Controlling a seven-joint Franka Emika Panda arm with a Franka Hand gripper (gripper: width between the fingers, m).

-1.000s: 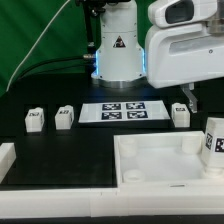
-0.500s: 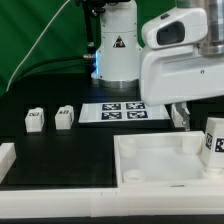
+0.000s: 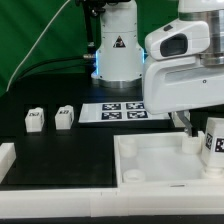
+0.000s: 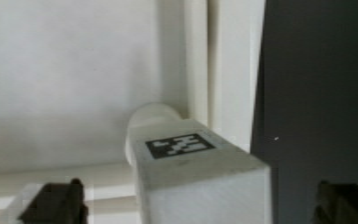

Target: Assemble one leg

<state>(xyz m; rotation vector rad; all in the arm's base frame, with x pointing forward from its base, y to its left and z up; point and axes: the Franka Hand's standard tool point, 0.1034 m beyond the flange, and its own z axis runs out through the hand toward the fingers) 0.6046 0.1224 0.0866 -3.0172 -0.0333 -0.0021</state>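
Note:
Two small white legs (image 3: 35, 120) (image 3: 65, 117) with tags sit on the black table at the exterior view's left. A third leg (image 3: 214, 140) stands upright at the right corner of the large white tray-like part (image 3: 150, 170). My gripper (image 3: 190, 133) hangs over that leg, over the tray's far right edge. In the wrist view a white leg (image 4: 194, 165) with its tag facing the camera stands between my fingers (image 4: 55, 202), clear of both. The gripper (image 4: 201, 208) is open and holds nothing.
The marker board (image 3: 118, 112) lies behind the tray, in front of the robot base (image 3: 118, 50). A white ledge (image 3: 8, 160) runs along the exterior view's left and front. My arm's white body (image 3: 185, 70) hides the table behind the tray's right side.
The arm has moved down at the exterior view's right. It now hides the leg that stood to the right of the marker board.

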